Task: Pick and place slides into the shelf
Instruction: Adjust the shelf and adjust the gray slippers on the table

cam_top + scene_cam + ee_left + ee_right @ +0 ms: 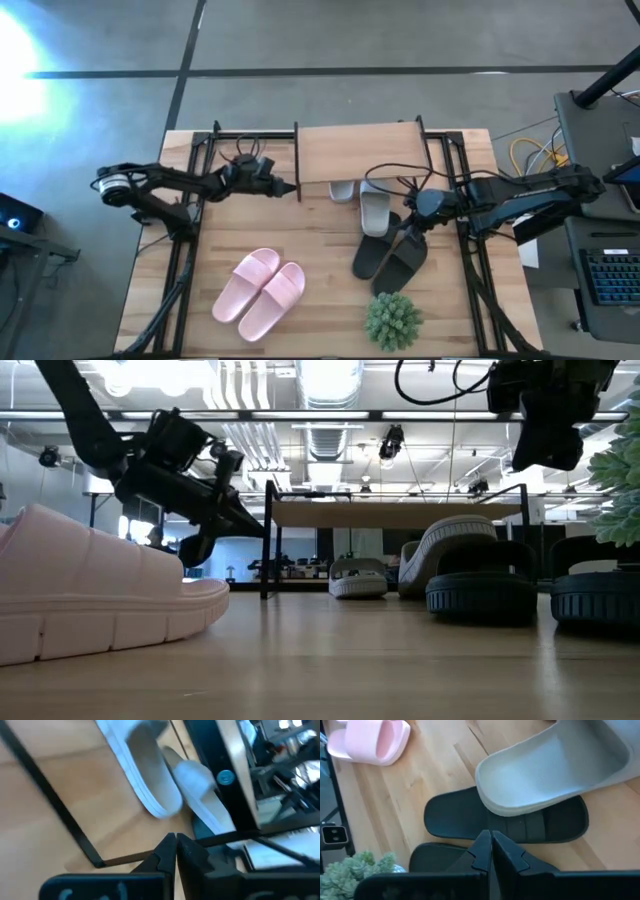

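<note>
The shelf [358, 150] stands at twelve o'clock on the table [320, 310]; the grey-white slides [374, 210] lie at its six o'clock edge, one slide partly under the plank, the other resting its end on the black slides [390, 262], which lie toward five o'clock; the pink slides [260, 292] sit at seven o'clock; a green plant [392, 320] stands at five o'clock. The left gripper [294, 188], fingers together and empty, hovers at the shelf's nine o'clock corner; the right gripper [410, 228], fingers together and empty, hangs above the black slides.
</note>
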Robot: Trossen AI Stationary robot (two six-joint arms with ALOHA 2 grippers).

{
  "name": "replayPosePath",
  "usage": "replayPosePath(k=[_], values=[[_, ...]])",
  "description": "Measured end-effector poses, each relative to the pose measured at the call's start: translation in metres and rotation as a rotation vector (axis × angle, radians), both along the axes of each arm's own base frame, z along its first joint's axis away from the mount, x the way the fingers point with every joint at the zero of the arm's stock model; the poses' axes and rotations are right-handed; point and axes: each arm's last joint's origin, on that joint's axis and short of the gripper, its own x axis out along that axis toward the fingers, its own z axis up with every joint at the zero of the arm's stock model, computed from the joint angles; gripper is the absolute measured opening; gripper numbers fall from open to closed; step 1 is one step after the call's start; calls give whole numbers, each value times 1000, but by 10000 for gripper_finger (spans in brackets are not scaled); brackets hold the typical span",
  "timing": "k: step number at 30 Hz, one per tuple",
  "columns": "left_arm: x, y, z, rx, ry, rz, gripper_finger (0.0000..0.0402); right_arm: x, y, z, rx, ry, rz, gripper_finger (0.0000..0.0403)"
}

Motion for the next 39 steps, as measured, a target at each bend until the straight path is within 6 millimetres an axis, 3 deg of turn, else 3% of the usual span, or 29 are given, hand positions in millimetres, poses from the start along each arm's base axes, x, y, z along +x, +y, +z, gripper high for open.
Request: replayPosePath(k=[5,10,14,23,29,39], values=[[-12,-4,-1,17,26,67,0,-3,-1,3,15,-26,-41,9],[-24,-6,4,57,61,191,0,4,8,-4,51,26,98,9],[-30,-8,11,95,65,217,0,17,15,-12,-20,33,216,8],[-33,-9,16,111,54,227,0,49,20,-35,-102,35,309,8],[-32,-9,12,102,82,224,0,63,20,-52,-248,81,267,8],[-32,-9,12,121,88,218,0,71,11,-68,-334,160,186,8]])
